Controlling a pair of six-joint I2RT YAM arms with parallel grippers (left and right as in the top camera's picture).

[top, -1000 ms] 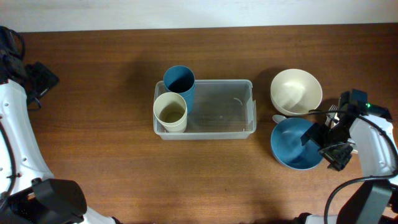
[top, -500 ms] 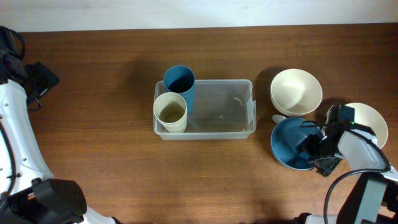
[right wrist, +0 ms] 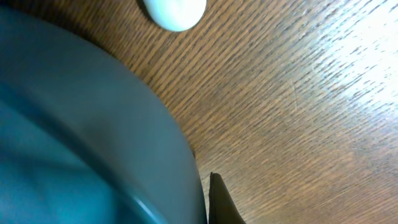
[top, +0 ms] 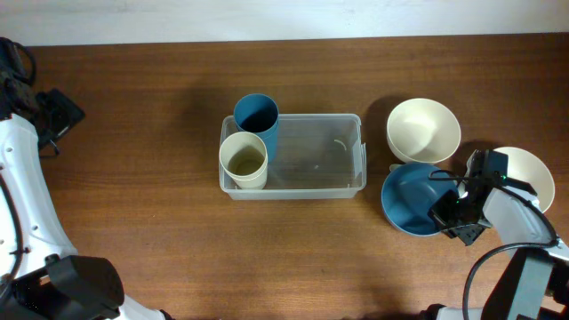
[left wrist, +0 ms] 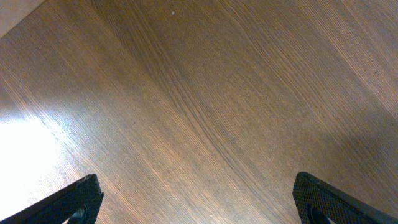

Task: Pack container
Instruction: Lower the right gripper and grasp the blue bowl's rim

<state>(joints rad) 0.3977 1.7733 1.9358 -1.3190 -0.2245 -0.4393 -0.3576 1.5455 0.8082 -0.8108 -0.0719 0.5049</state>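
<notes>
The container [top: 313,158] is a clear rectangular bin at the table's middle, with a blue cup [top: 256,114] and a cream cup [top: 243,159] standing at its left end. To its right lies a blue bowl [top: 411,197]. My right gripper [top: 452,215] is shut on that bowl's right rim. In the right wrist view the blue bowl [right wrist: 81,137] fills the left side, and one dark finger [right wrist: 219,204] presses its outer wall. My left gripper [left wrist: 199,202] hangs open over bare wood at the far left, holding nothing.
A cream bowl [top: 423,131] sits just behind the blue bowl, and another cream bowl [top: 526,171] lies at the right edge behind my right arm. A white rounded object [right wrist: 174,9] lies on the wood beside the blue bowl.
My right gripper came down onto the blue bowl's rim and shut on it. The bowl slid slightly left. The right-edge cream bowl came into view.
</notes>
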